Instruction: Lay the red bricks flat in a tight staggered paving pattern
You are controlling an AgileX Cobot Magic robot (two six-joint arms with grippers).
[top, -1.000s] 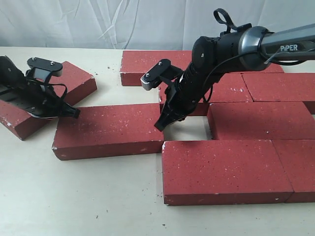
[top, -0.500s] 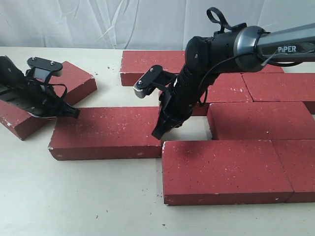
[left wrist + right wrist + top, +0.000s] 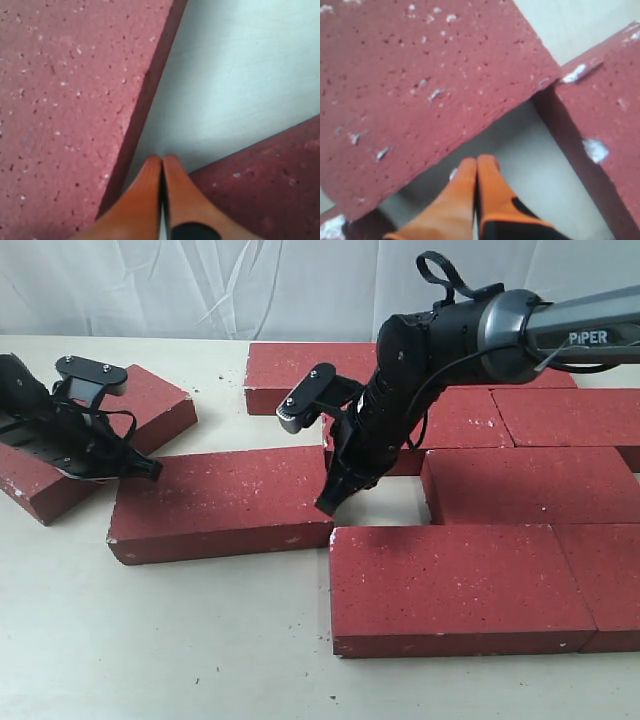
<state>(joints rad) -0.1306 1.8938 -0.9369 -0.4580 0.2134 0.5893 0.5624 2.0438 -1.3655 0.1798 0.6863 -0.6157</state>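
A loose red brick (image 3: 220,505) lies flat left of centre, slightly askew, its right end near the paved red bricks (image 3: 460,585). My right gripper (image 3: 328,505) is shut and empty, its tip down in the small gap between that brick's right end and the paved rows. In the right wrist view the gripper (image 3: 477,162) points at bare table, beside the loose brick (image 3: 420,90) and a paved brick (image 3: 600,115). My left gripper (image 3: 150,470) is shut and empty, between a tilted brick (image 3: 100,440) and the loose one. Its wrist view shows the gripper (image 3: 162,160) over bare table between two bricks.
Several bricks form rows at the right: one (image 3: 530,485) in the middle row, others (image 3: 570,415) behind, one (image 3: 310,375) at the back. A white curtain (image 3: 200,285) hangs behind the table. Bare tabletop (image 3: 150,640) spreads at the front left.
My right gripper swung left and down, then came back right. The loose brick shifted a little left with it and now lies back about where it was. The left arm stayed still.
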